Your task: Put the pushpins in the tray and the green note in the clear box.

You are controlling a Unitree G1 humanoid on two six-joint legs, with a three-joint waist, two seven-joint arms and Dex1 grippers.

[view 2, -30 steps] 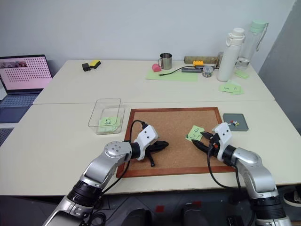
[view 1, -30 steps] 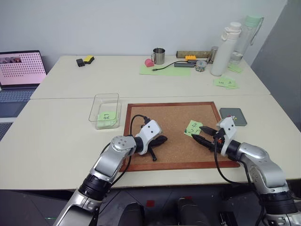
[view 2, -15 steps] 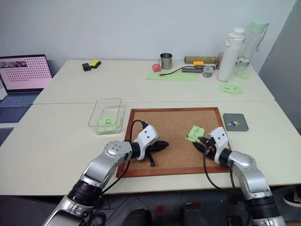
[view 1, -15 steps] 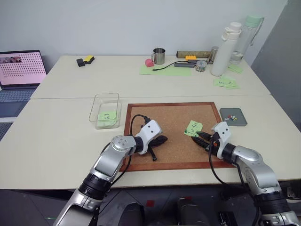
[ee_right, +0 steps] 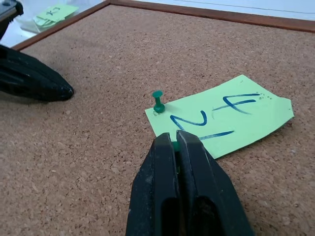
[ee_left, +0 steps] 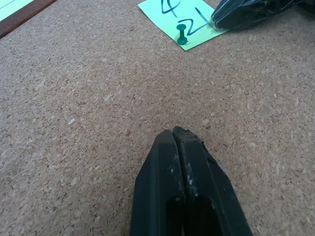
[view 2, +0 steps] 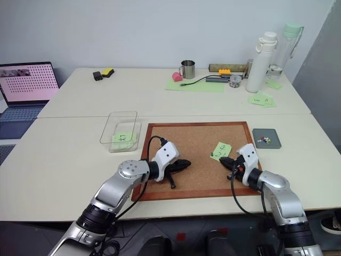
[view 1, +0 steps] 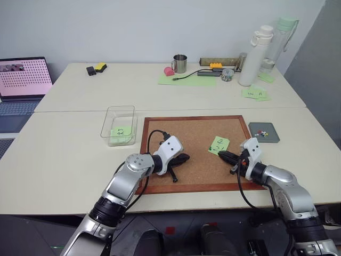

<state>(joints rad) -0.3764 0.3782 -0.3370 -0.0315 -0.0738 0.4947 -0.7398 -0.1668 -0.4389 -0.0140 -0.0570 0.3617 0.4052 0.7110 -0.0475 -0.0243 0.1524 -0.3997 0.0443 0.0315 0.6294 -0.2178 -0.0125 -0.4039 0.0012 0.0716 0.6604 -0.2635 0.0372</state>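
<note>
Right claw has clenched beside the upright green pushpin on the green note.

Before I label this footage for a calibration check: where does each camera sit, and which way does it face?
Head pair: on the head, looking forward and down at the corkboard, both arms showing.
Left wrist: along the shut left gripper over cork, toward the green note.
Right wrist: along the shut right gripper at the note's edge.
Shared: both wrist views show the note's green pushpin and the opposite gripper.
</note>
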